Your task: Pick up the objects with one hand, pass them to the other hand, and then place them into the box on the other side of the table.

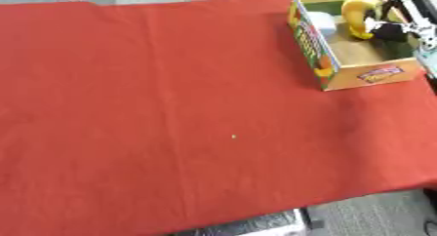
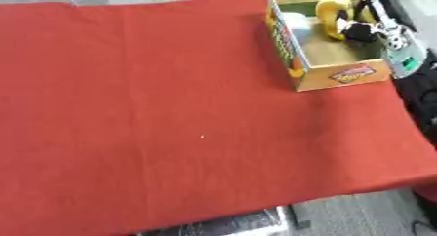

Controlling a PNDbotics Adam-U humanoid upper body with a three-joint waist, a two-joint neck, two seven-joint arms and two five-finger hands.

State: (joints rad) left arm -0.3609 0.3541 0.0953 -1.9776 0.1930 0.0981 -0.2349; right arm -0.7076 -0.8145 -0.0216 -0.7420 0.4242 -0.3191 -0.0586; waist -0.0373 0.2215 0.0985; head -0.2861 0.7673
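Now a round yellow-orange object, with another yellow one by it, is inside the box [image 2: 337, 77] at the table's far right corner. The right hand [image 2: 358, 31] reaches in from the upper right, dark fingers curled against the round object's right side, apparently clasping it. A pale, whitish object [image 1: 322, 23] lies in the box just left of the round object. The red cloth [image 2: 153, 123] covers the table, with 1 tiny light speck [image 2: 202, 136] mid-cloth.
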